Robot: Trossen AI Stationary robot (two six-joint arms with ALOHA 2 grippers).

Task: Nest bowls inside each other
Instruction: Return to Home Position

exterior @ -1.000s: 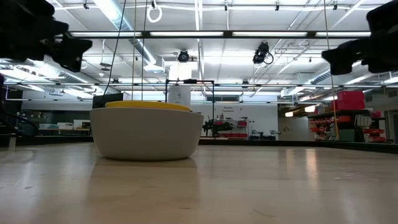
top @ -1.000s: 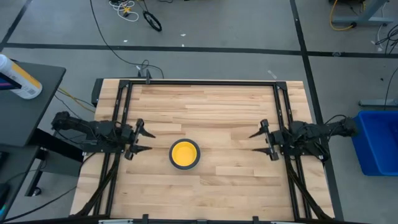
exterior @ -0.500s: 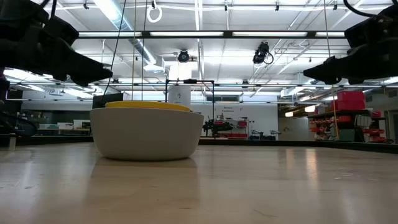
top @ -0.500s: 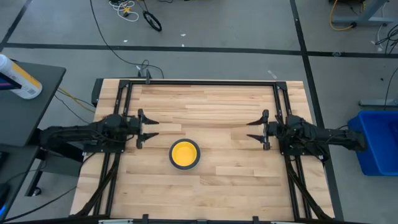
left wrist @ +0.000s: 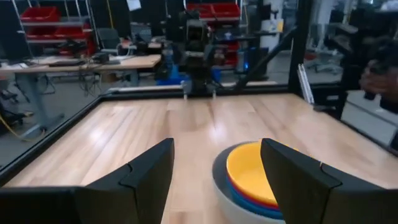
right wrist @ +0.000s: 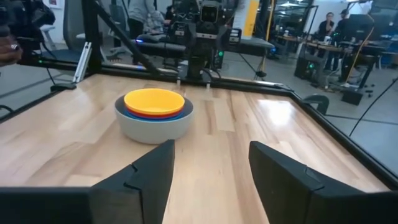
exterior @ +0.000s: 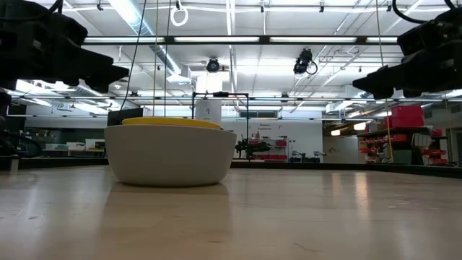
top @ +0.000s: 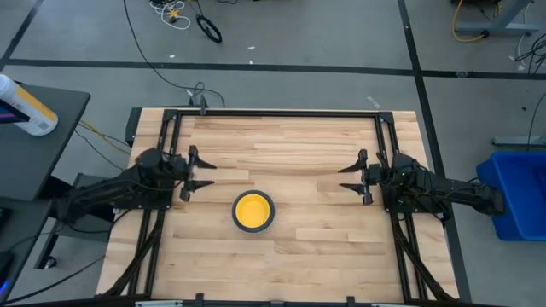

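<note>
**Nesting judged done: the bowls are gathered in one stack, just 9 o'clock of the table centre.**
The yellow bowl is seen topmost inside the grey bowl. The left gripper, at the stack's 10 o'clock, and the right gripper, at its 2 o'clock, are spread wide and empty.

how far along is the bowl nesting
Looks done: one stack, yellow bowl on top, red and blue rims beneath, all inside the grey bowl. In hand: nothing; left gripper and right gripper open at the sides of the table. Left: likely only parking.
</note>
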